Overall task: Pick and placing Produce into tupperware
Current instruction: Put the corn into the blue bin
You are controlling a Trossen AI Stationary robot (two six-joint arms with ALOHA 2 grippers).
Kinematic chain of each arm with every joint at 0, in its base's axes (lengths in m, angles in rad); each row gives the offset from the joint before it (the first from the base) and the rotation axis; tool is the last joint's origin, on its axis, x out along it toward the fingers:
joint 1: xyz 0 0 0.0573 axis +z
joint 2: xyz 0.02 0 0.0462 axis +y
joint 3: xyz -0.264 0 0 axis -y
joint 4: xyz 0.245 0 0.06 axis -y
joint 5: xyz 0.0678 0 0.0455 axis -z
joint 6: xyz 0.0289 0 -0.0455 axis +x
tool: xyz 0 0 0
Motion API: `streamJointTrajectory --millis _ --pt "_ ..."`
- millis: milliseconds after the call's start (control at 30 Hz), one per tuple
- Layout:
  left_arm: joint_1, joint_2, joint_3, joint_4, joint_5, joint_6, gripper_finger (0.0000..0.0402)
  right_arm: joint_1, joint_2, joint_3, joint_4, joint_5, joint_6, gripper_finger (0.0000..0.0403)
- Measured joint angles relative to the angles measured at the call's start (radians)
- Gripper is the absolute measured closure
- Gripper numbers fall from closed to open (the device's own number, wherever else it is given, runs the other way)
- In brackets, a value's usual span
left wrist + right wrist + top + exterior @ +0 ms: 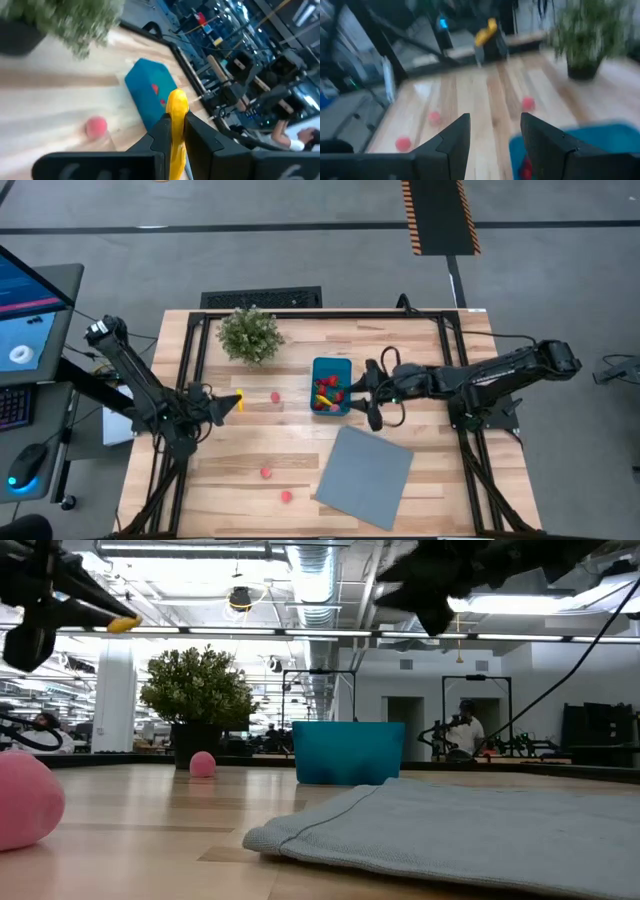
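The teal tupperware (331, 385) stands mid-table with several red and yellow produce pieces inside. My left gripper (232, 402) is left of it, raised above the table, shut on a yellow elongated piece (176, 131). My right gripper (368, 390) is open and empty, raised beside the tub's right side. Pink round pieces lie on the wood: one (275, 396) between the left gripper and the tub, two (266, 472) (286, 496) nearer the front. The near pink piece (25, 798) shows large in the low view. My left gripper pinches the yellow elongated piece between its two fingers (161, 131), with the piece's free end (177, 98) sticking out past the fingertips. The fingers lie roughly level, pointing toward the table's right. The piece is lifted clear of the table (124, 624).
A bushy green potted plant (249, 334) stands at the far side, left of the tub. A flat grey-blue square sheet (365, 475) lies on the table in front of the tub. A black frame edges the table. A monitor (25, 315) stands off the table's left.
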Motion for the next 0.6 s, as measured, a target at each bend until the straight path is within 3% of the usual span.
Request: streamJointTrajectory --millis 200,300,500,600 --pt "0.017 -0.166 0.000 0.051 0.005 0.399 0.0372 -0.133 -0.120 0.000 0.007 -0.190 -0.041 0.0207" --pt "0.043 -0.221 0.000 0.107 0.046 0.632 0.0372 -0.191 -0.163 0.000 0.008 -0.336 -0.042 0.0207" --pt "0.179 -0.282 0.000 0.301 0.211 1.117 0.0372 -0.310 -0.231 0.000 0.022 -0.637 0.018 0.0207" --pt "0.281 -0.287 0.000 0.417 0.329 1.338 0.0372 -0.339 -0.251 -0.001 0.031 -0.725 0.042 0.0207"
